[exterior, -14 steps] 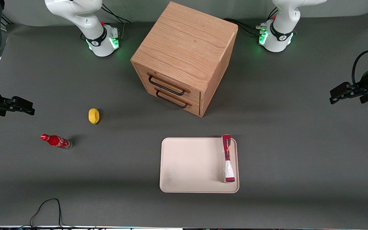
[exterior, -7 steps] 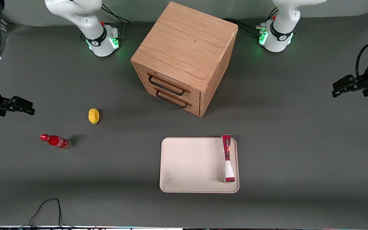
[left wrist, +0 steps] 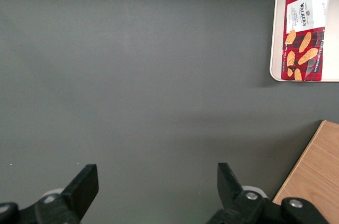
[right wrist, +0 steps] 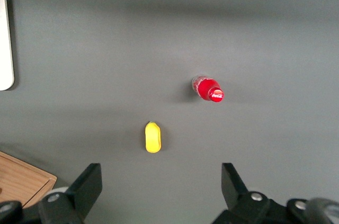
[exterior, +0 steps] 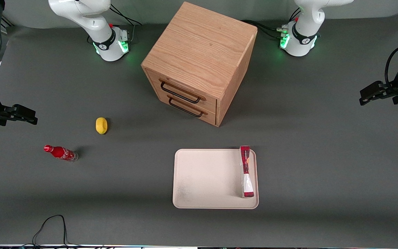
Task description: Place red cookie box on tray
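The red cookie box (exterior: 246, 171) stands on its long edge in the pale cream tray (exterior: 206, 180), beside the tray rim toward the working arm's end. The left wrist view shows its printed face (left wrist: 303, 33) in the tray (left wrist: 275, 33). My left gripper (exterior: 366, 97) is open and empty, high above bare mat far toward the working arm's end of the table, well apart from the tray. In the left wrist view the gripper (left wrist: 157, 181) has its jaws wide apart over bare grey mat.
A wooden two-drawer cabinet (exterior: 199, 62) stands farther from the front camera than the tray. A yellow lemon-like object (exterior: 101, 125) and a small red cola bottle (exterior: 60, 153) lie toward the parked arm's end. A black cable (exterior: 52, 224) loops at the near edge.
My left gripper has drawn back toward the working arm's end of the table and a little up, then held still. The cookie box and tray have not moved.
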Robot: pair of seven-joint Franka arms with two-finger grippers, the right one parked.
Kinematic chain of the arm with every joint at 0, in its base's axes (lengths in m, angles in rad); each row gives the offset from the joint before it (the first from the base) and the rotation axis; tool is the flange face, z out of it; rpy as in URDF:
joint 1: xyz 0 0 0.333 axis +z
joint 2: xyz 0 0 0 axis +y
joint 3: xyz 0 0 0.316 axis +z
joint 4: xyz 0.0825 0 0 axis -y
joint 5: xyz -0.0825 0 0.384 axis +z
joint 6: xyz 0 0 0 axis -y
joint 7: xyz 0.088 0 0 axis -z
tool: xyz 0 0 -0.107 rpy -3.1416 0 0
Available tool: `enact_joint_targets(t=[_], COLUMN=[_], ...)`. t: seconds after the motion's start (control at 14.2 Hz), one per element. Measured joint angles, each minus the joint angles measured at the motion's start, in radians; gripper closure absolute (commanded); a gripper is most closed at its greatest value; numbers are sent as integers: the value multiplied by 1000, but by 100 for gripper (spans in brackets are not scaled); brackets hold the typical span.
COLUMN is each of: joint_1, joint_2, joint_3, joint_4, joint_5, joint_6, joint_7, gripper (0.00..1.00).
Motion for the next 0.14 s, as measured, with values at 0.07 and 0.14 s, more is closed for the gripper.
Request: enact_joint_targets(t=[0.07,0.14], joint_1=[-1,-2], joint_2=[0,0], joint_3=[0,0], joint_4=[0,0], joint_5=[0,0], joint_6=[0,0], joint_7=[0,0], gripper=[0,0])
